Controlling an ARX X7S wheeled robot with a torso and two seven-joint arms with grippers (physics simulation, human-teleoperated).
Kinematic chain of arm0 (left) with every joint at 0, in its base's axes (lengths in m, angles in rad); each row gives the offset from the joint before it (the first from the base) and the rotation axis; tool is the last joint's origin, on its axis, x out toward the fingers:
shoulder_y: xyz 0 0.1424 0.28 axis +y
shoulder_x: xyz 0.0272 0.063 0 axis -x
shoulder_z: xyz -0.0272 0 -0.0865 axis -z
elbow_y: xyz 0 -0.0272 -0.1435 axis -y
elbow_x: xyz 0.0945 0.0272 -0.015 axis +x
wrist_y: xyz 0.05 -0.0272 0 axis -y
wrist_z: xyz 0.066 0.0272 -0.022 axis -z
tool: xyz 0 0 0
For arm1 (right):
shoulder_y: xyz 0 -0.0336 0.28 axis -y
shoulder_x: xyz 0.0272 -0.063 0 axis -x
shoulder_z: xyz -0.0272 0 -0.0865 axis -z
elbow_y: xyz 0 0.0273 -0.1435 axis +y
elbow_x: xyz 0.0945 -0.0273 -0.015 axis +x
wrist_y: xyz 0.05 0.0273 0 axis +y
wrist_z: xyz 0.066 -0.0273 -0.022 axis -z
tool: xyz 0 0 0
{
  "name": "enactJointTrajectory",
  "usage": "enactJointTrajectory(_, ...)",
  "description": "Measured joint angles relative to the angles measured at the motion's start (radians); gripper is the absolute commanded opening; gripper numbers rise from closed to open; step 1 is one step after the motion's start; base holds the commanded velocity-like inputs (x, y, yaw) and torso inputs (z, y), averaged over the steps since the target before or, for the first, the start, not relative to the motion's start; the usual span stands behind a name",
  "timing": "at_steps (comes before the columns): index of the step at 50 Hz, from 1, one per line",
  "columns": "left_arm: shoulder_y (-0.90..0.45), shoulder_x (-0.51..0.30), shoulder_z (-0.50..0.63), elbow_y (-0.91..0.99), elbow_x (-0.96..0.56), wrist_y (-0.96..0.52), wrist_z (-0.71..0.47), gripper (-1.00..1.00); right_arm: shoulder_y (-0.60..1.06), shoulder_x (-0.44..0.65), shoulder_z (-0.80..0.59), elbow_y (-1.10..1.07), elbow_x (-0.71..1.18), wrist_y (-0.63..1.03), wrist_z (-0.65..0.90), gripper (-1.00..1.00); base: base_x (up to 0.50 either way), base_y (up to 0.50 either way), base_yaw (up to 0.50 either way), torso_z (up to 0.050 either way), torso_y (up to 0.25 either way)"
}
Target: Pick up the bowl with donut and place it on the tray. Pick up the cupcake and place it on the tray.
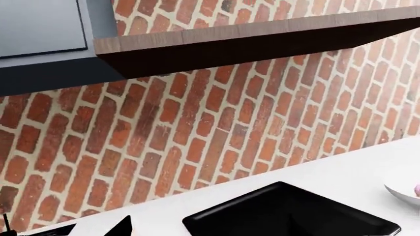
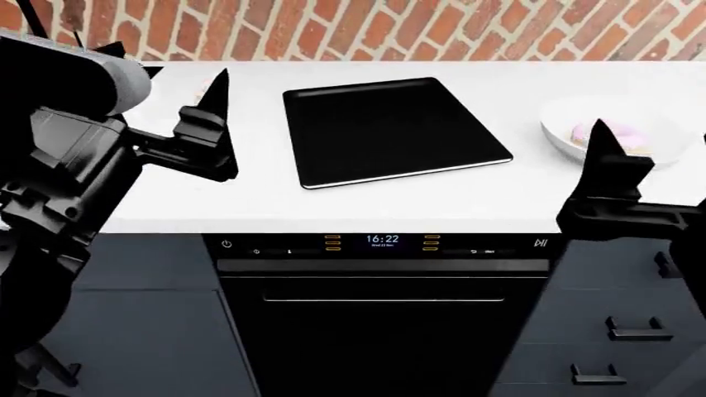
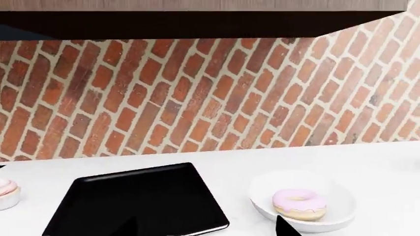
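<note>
The large flat glossy black rectangular tray (image 2: 392,131) with rounded corners and a low rim lies in the middle of the white counter (image 2: 518,192), nearer its front edge than the red brick wall (image 2: 441,29) behind, and nothing rests on it. Toward the counter's right end sits the wide, shallow white round bowl (image 2: 662,132), apart from the tray, with the pink-iced ring donut (image 2: 617,132) lying inside it; the right wrist view shows the donut's tan base against the bowl's floor. Near the left end of the counter, close to the wall side, the small cupcake (image 3: 5,191) with pale pink frosting and a cream wrapper stands alone, mostly hidden in the head view by the left arm.

The left gripper (image 2: 210,124) hangs above the counter's left part, between the cupcake and the tray, holding nothing; only one dark finger shows clearly, so I cannot tell how wide it stands. The right gripper (image 2: 610,169) hovers over the front edge just before the bowl, empty, its opening likewise impossible to judge. A black oven (image 2: 381,322) with a lit clock sits below the counter.
</note>
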Motion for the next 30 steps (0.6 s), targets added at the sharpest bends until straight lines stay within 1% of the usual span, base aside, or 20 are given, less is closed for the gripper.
enactJointTrajectory(6, -0.051, -0.013, -0.026, -0.002, -0.077, -0.037, -0.054, 1.0, 0.044, 0.052, -0.008, -0.011, 0.078, 0.002, 0.063, 1.0, 0.0, 0.0, 0.0, 0.0, 0.0)
enactJointTrajectory(14, -0.068, -0.026, -0.048, -0.004, -0.137, -0.048, -0.099, 1.0, 0.05, 0.079, -0.001, -0.018, 0.12, 0.002, 0.095, 1.0, 0.01, 0.0, 0.0, 0.0, 0.0)
enactJointTrajectory(30, -0.075, -0.043, -0.069, -0.008, -0.205, -0.048, -0.148, 1.0, 0.039, 0.097, 0.017, -0.027, 0.145, -0.007, 0.1, 1.0, 0.15, 0.0, 0.0, 0.0, 0.0)
